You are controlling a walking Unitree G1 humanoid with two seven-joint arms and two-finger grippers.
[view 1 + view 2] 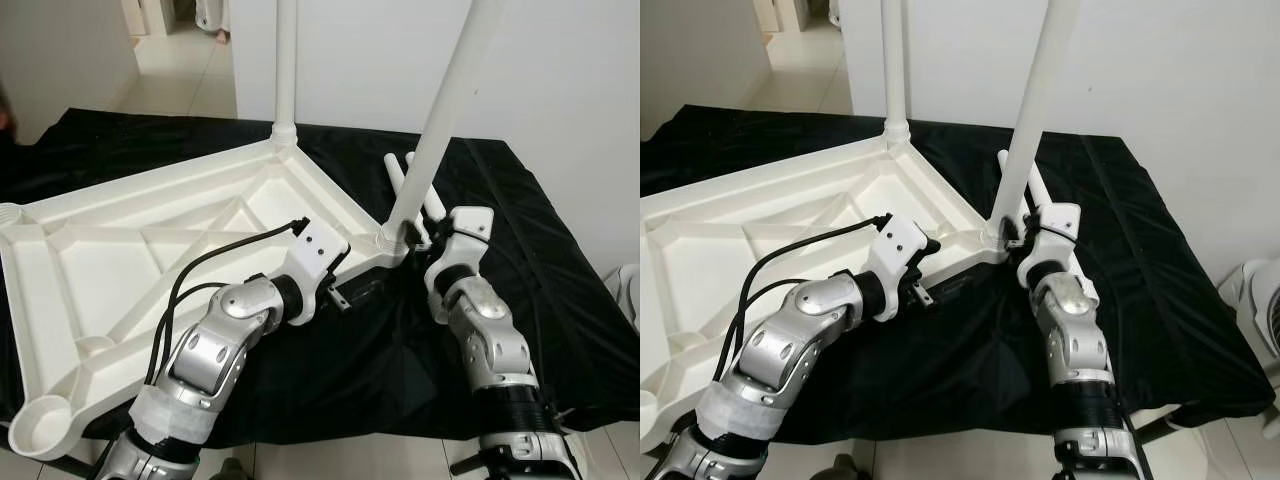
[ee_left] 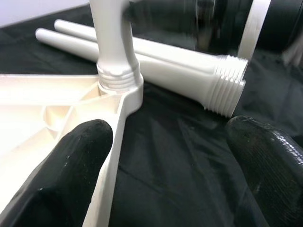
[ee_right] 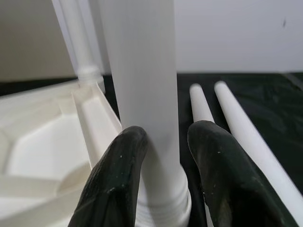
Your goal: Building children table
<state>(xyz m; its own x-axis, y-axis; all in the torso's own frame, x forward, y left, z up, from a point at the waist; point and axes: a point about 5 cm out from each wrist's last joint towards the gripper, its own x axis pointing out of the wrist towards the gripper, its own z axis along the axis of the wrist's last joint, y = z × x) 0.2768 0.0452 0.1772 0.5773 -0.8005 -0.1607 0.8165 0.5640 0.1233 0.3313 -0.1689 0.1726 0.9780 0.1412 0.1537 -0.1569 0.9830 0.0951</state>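
Tabletop (image 1: pixel 150 250) first — white plastic, flipped underside up, its ribs and corner sockets showing, lying on a black cloth (image 1: pixel 520 290) that covers the work surface. Two white legs already stand in its sockets: the far leg (image 1: pixel 286 60) rises straight at the back corner, and the near leg (image 1: pixel 440 120) leans a little off upright at the corner closest to the robot's right side. Two loose legs (image 2: pixel 156 59) lie side by side on the cloth just beyond that corner, threaded ends visible, touching or nearly touching each other.

Around it all: a white wall behind, pale tiled floor (image 1: pixel 180 70) off to the back left, and a white rounded object (image 1: pixel 630 290) at the right edge, too cut off to identify. No writing or label can be read on any part.

Now the grippers. The right gripper (image 3: pixel 163 156) is at the base of the near leg, just above the threaded collar — its two black fingers (image 3: pixel 118 179) sit narrowly apart on either side of the leg, not gripping it. The left gripper (image 2: pixel 165 156) hovers low at the tabletop's edge beside that same corner, fingers spread wide; one fingertip (image 2: pixel 75 156) overlaps the white rim, the other is over the cloth, and nothing is held between them. Black cables (image 1: pixel 200 270) loop over the left forearm.
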